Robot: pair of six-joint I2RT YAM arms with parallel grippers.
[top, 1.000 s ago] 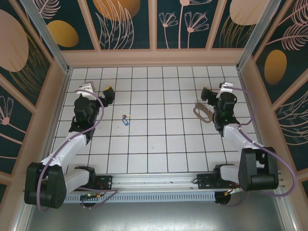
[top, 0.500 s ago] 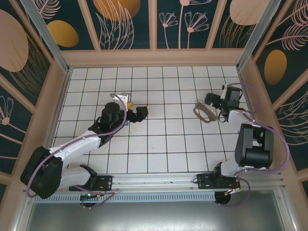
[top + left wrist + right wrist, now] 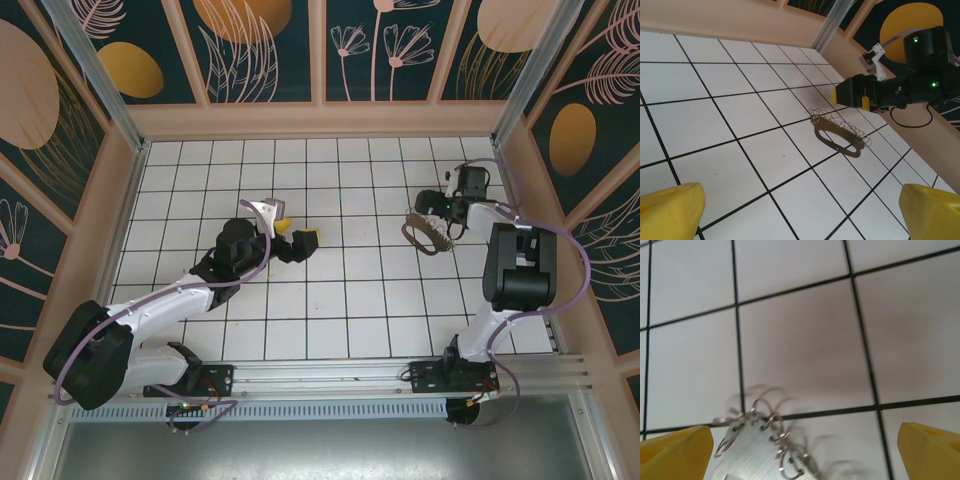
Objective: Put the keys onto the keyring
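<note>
The keyring lies flat on the white tiles at the right, a brownish oval loop with small wire rings along one edge. My left wrist view has the keyring ahead, with the right gripper just behind it. My right gripper hovers at the keyring's far edge, open, and the blurred keyring sits low between its yellow fingertips. My left gripper is open over bare tile near the middle, its yellow fingertips wide apart. The keys are hidden.
Peach-coloured walls fence the tiled floor on three sides, and the right wall is close behind the right gripper. Open tiles stretch between the two grippers. Purple cables loop off both arms.
My left arm has swung from the left side toward the middle, over where the blue key lay. My right arm has stayed over nearly the same spot, its gripper dropping low by the keyring.
</note>
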